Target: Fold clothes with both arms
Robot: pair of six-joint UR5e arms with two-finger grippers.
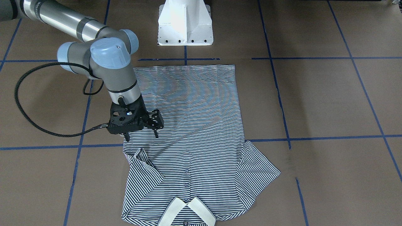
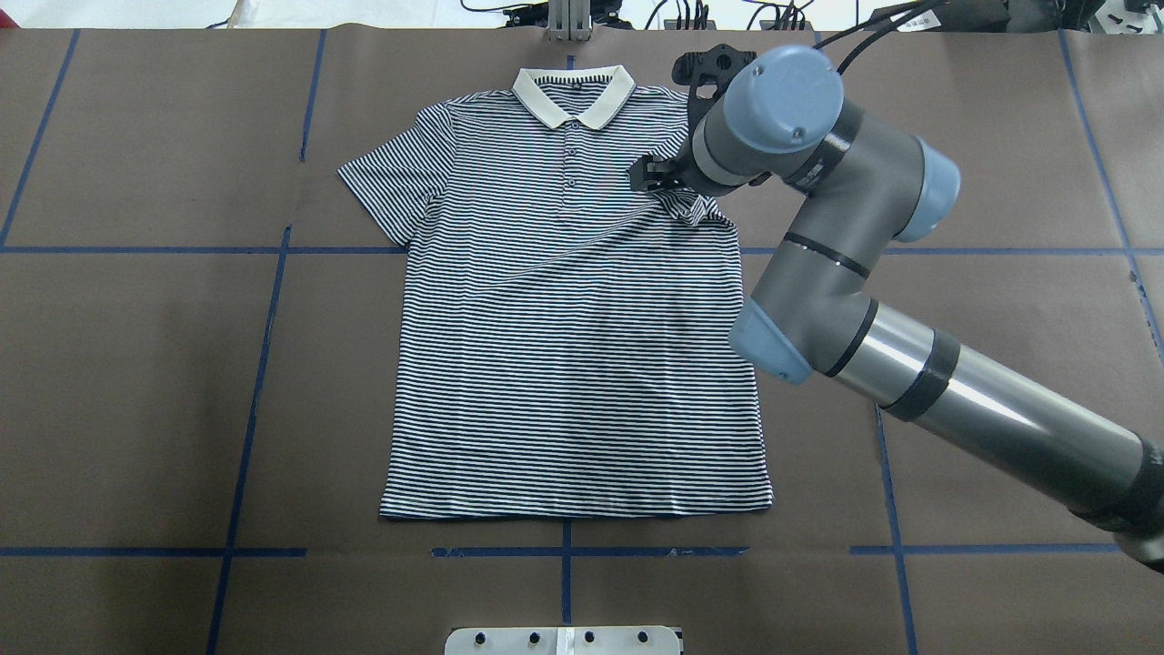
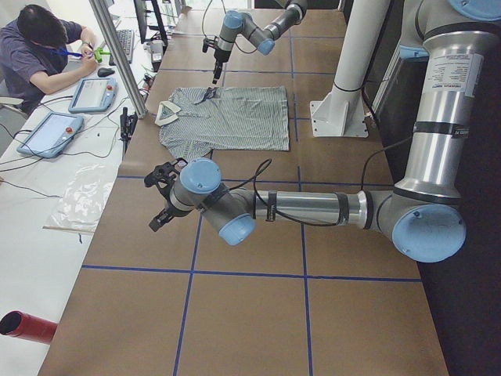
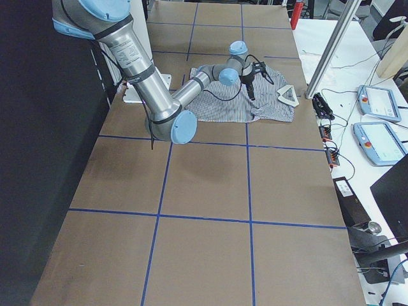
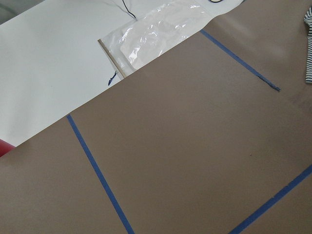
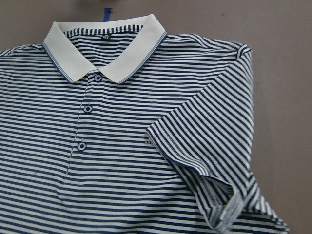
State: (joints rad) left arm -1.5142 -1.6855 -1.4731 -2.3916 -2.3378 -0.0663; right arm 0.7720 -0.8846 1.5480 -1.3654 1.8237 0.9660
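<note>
Black right claw above striped shirt

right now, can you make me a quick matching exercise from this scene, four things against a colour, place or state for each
Things:
1 collar
2 sleeve on robot's right
3 sleeve on robot's left
4 left gripper

States:
a spread out flat
b over bare brown paper
c cream
d folded inward

Pairs: 1-c, 2-d, 3-a, 4-b

Silver-tube arms, grey joints, lt-blue caps, blk cables.
</note>
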